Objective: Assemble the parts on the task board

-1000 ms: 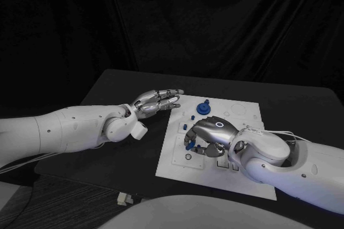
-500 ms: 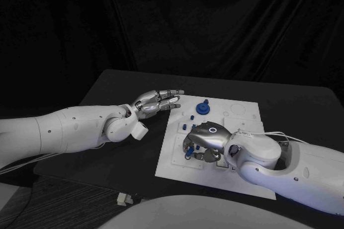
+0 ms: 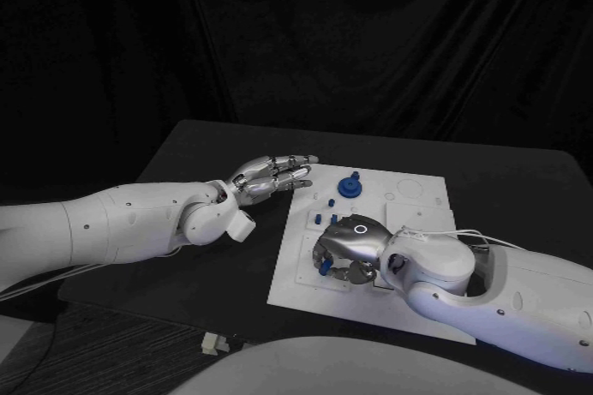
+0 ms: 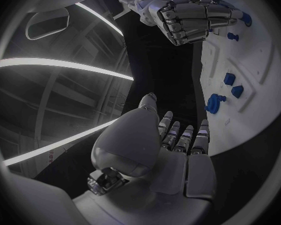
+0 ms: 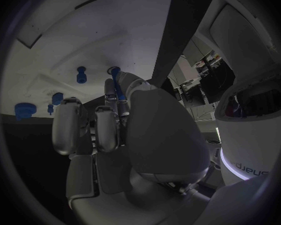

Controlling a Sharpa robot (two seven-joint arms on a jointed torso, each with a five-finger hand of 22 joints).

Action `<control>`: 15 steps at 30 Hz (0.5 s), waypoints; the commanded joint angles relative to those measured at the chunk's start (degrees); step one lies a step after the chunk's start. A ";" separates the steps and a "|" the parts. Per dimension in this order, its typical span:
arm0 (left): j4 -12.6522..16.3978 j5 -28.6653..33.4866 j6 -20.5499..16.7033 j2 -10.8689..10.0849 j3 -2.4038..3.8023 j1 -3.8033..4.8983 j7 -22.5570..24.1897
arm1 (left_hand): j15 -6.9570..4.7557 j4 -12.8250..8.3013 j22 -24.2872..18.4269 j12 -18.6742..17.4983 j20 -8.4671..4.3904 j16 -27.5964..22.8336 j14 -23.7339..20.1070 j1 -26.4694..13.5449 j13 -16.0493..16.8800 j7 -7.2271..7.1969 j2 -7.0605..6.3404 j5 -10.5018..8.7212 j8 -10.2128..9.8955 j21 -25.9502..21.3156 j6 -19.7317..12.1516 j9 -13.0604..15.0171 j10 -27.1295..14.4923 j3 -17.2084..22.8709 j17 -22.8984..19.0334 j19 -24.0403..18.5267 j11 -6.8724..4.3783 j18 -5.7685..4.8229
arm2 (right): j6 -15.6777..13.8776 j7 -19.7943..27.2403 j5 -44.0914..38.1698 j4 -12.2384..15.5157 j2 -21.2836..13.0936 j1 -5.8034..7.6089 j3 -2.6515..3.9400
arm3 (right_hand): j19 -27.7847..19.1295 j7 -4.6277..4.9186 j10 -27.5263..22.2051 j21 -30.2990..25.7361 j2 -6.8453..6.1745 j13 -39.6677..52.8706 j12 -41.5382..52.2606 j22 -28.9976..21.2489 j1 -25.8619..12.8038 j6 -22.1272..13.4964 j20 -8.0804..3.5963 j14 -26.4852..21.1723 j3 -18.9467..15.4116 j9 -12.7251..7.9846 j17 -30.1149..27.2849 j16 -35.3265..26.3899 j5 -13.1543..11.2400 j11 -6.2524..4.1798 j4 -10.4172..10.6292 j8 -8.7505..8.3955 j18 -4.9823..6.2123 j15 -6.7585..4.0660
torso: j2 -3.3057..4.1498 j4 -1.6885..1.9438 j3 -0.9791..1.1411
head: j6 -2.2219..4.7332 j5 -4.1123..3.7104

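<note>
- While my right robot hand (image 3: 350, 245) sits low over the near-left part of the task board (image 3: 420, 194), its fingers are curled down onto the plate around a small blue part (image 3: 324, 266); the right wrist view shows a blue peg (image 5: 116, 85) running along between my fingertips (image 5: 109, 90), so I call it pinched.
- Same right robot hand seen from the left wrist camera (image 4: 190, 17): fingers bunched tight, pointing at the board.
- My left robot hand (image 3: 270, 176) hovers off the board's far-left corner, above the black bench (image 3: 198, 146), fingers straight and close together, holding nothing; its fingertips reach toward the board edge but I can't tell if they touch it.
- Left wrist view: my left robot hand's fingers (image 4: 181, 135) extended flat, board edge just beyond them.
- Task board lies flat mid-bench, white, with recesses and outlines.
- Large blue round part (image 3: 351, 187) stands on the board's far side, near my left fingertips, apart from both hands; also visible from the left wrist (image 4: 214, 103).
- Small blue parts (image 3: 324, 212) lie in a loose row on the board between the round part and my right robot hand; two more show from the left wrist (image 4: 233, 84).
- Right wrist view: a short blue knob (image 5: 82, 75) and a wider blue piece (image 5: 23, 110) sit on the board, well clear of my fingers.
</note>
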 commanded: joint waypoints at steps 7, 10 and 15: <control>-0.04 0.43 0.81 0.14 0.06 -0.21 0.54 | -0.11 0.28 0.03 -0.18 0.30 -0.10 -0.04 0.16 -0.02 0.33 0.19 0.21 0.25 -0.10 -0.14 0.01 -0.19 0.01 -0.04 0.08 0.16 0.21 | 0.54 -0.91 -2.09 -0.47 0.34 -0.49 -0.01 | -0.14 0.21 0.08 -0.36 -0.26 0.11 -0.28 10.15 -0.34 -0.24 -0.10 1.80 0.28 0.04 -0.11 -0.38 -0.13 0.09 -0.13 0.00 0.52 -0.24 | 0.00 0.01 0.00 | -0.01 0.21; -0.04 0.43 0.87 0.13 0.06 -0.25 0.50 | -0.11 0.28 0.03 -0.18 0.30 -0.10 -0.04 0.16 -0.02 0.33 0.19 0.21 0.25 -0.10 -0.14 0.01 -0.19 0.01 -0.04 0.08 0.16 0.21 | 0.25 -0.90 -2.60 -0.48 0.31 -0.52 -0.01 | -0.12 0.20 0.10 -0.32 -0.26 0.12 -0.27 10.16 -0.34 -0.24 -0.09 1.80 0.29 0.04 -0.12 -0.39 -0.13 0.09 -0.16 -0.01 0.51 -0.24 | 0.01 0.01 0.00 | -0.01 0.19; -0.17 0.43 0.97 0.18 0.06 -0.31 0.43 | -0.01 0.30 0.02 -0.21 0.31 -0.05 0.01 0.20 -0.02 0.34 0.30 0.27 0.24 -0.09 -0.22 0.00 -0.23 0.06 -0.03 0.11 0.18 0.20 | -0.29 -0.75 -3.47 -0.49 0.29 -0.55 -0.01 | -0.15 0.16 0.35 -0.36 -0.27 0.21 -0.14 10.16 -0.43 -0.09 -0.10 1.76 0.39 0.10 -0.18 -0.43 -0.04 0.02 -0.38 0.00 0.53 -0.28 | -0.02 0.01 0.00 | -0.01 0.02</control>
